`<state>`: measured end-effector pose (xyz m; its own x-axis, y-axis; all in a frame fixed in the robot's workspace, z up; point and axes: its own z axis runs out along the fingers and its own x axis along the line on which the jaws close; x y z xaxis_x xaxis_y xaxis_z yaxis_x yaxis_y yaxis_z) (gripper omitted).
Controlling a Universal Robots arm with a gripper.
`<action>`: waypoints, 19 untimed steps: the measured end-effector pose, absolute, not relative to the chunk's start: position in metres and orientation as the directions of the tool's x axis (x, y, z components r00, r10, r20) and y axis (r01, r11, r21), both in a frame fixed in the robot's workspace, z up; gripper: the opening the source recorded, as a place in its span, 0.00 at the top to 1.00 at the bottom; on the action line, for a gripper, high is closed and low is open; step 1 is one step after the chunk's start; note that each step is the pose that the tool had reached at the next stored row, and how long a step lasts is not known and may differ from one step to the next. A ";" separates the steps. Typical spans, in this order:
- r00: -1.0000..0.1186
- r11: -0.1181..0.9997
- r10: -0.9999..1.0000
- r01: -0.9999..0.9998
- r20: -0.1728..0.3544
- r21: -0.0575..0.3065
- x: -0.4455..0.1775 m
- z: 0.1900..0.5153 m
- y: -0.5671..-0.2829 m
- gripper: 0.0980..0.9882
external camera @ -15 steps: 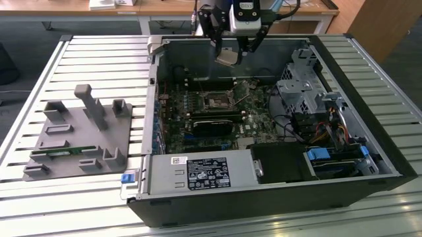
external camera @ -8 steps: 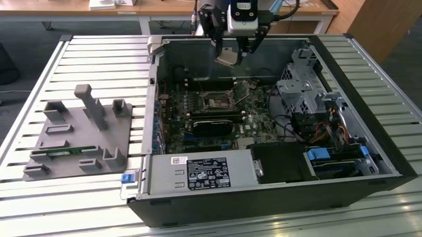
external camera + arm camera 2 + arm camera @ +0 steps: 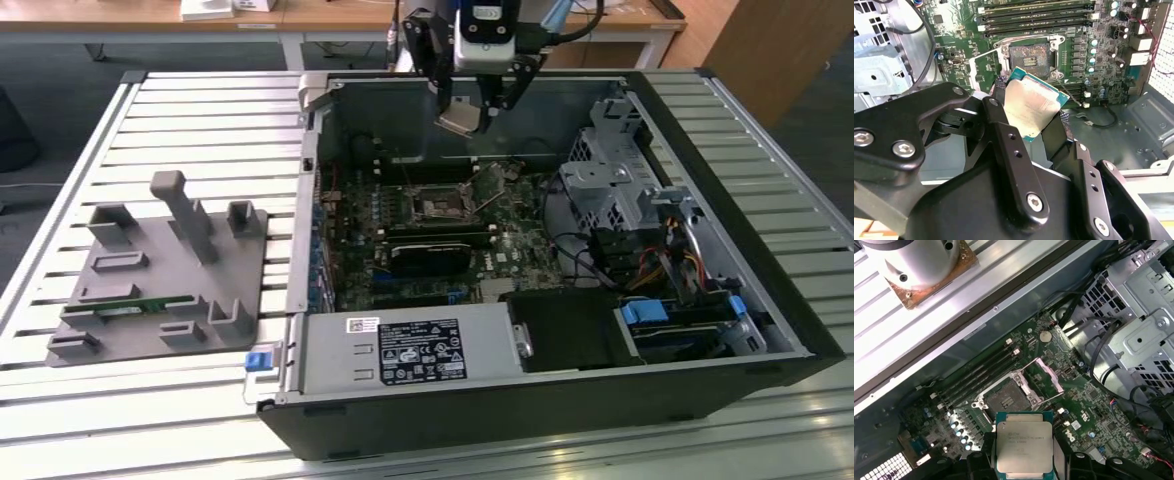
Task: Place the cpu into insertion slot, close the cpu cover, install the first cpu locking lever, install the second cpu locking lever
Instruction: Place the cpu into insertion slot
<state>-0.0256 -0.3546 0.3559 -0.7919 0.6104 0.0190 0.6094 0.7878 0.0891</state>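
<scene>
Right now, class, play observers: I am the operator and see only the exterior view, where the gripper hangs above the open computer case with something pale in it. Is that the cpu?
Observer: Yes. In the first wrist view the gripper clamps the cpu by two opposite edges, with the metal top showing.
Operator: Is the insertion slot free?
Observer: In the second wrist view the insertion slot is empty and its dark contact field is bare.
Operator: And the cpu cover?
Observer: In the first wrist view the cpu cover stands open, swung off the slot to one side.
</scene>
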 end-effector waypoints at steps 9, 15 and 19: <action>-0.754 0.750 0.656 0.655 0.019 0.089 -0.026 0.355 -0.355 0.50; -0.712 0.708 0.702 0.700 0.019 0.089 -0.026 0.355 -0.355 0.50; -0.683 0.679 0.730 0.728 0.019 0.089 -0.026 0.355 -0.355 0.50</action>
<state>-0.0256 -0.3546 0.3546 -0.6832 0.7300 0.0190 0.7283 0.6794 0.0891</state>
